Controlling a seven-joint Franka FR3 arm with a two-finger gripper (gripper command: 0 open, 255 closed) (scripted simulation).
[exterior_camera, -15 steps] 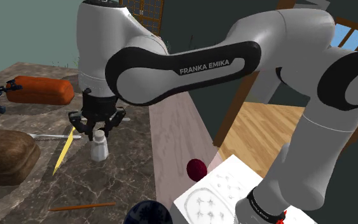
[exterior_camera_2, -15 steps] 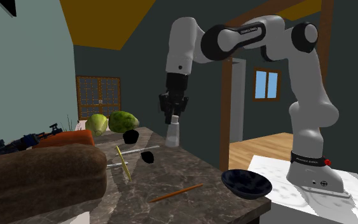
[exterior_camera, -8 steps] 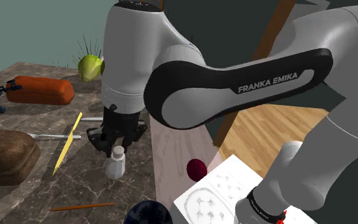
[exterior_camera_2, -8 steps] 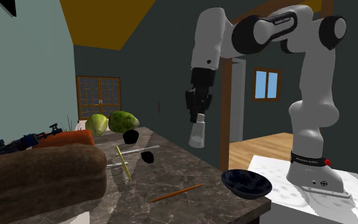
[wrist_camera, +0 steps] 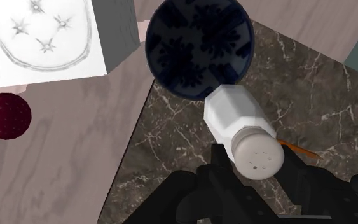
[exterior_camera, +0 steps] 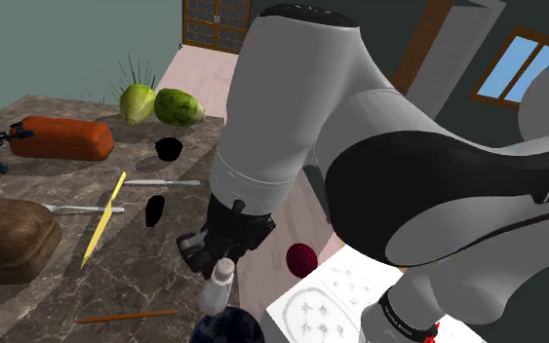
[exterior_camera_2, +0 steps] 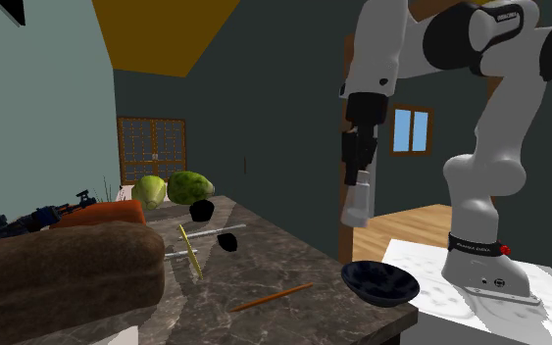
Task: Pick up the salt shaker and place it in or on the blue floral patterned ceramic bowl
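The pincer [exterior_camera: 219, 255] is closed on the shaker [exterior_camera: 217, 285]. Its two black fingers [wrist_camera: 219, 167] press the upper part of the shaker, close to the cap. The shaker is white, and its rounded cap has small holes. It is in the air and touches nothing except the fingers.

In the second exterior view the pincer [exterior_camera_2: 359, 176] holds the shaker [exterior_camera_2: 357, 202] well above the bench [exterior_camera_2: 264, 265], over its near corner. The bowl [exterior_camera_2: 381, 282] stands lower, a little to that view's right.

In the wrist view the shaker [wrist_camera: 238, 121] points away from the pincer [wrist_camera: 255, 162] toward the bowl [wrist_camera: 199, 48], and its base covers a part of the bowl's rim. The bowl is dark blue with a darker flower pattern inside. It stands at the corner of the dark marble bench [wrist_camera: 171, 146].

In the shoulder view the shaker is tilted, and the bowl [exterior_camera: 228, 327] is just below it, at the lower edge.

A thin orange pencil [exterior_camera: 126, 316] lies on the bench [exterior_camera: 136, 263] near the bowl. A dark red ball [exterior_camera: 301, 258] lies between the bench and the white stand [exterior_camera: 326, 292]. Farther along the bench are a brown loaf [exterior_camera: 4, 239] at the shoulder view's left and a pale green cabbage [exterior_camera: 137, 102] at the far end.
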